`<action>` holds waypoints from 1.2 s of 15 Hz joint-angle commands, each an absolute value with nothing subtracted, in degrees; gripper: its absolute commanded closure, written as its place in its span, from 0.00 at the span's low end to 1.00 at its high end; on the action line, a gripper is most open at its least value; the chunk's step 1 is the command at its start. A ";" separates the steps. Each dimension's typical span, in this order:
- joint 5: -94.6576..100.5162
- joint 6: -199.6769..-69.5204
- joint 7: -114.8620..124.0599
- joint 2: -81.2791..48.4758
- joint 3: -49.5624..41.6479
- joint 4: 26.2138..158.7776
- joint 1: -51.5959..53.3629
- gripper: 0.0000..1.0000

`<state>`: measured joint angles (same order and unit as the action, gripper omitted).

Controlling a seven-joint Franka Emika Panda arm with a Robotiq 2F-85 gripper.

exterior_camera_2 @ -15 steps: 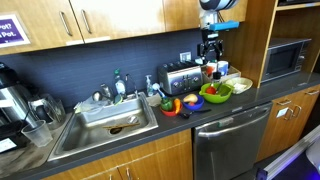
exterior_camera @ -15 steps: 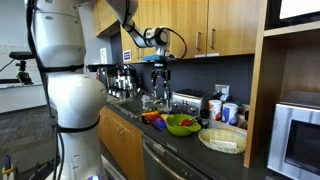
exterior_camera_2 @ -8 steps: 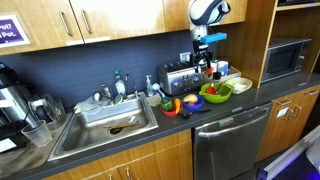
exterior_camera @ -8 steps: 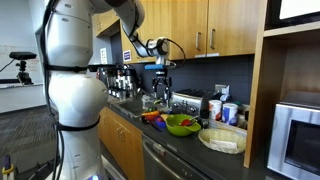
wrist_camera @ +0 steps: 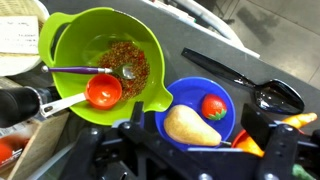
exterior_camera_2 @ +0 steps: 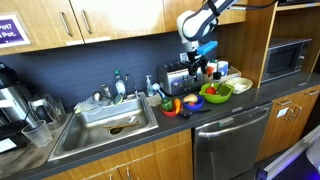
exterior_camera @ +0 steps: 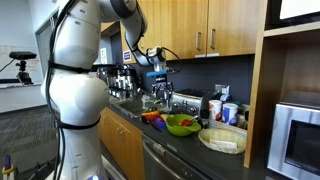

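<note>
My gripper is open and empty, its two black fingers at the bottom of the wrist view. It hangs above the counter in both exterior views. Right below it is a blue bowl holding a pear and a strawberry. Beside that stands a green bowl with reddish-brown crumbs, a purple spoon and a red scoop. The green bowl also shows in both exterior views. The blue bowl shows in an exterior view.
A black serving spoon lies by the blue bowl. A toaster stands against the back wall, with a sink beside it. A white dish and a microwave are at the far end. Cabinets hang overhead.
The arm has come down toward the counter, with a small shift sideways. The gripper stays open and empty.
</note>
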<state>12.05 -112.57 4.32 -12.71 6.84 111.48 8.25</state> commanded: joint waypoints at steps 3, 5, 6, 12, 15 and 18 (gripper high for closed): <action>16.64 -112.60 -7.63 -14.21 7.72 109.60 8.97 0.00; 16.88 -112.54 -13.37 -14.31 8.26 109.55 8.78 0.00; 16.95 -112.52 -16.30 -14.42 8.49 109.46 8.71 0.00; 17.31 -113.25 -33.85 -14.71 9.78 109.91 8.15 0.00; 18.90 -114.03 -41.63 -15.06 10.05 109.81 8.23 0.00; 20.83 -114.78 -48.86 -16.65 10.10 108.50 8.33 0.00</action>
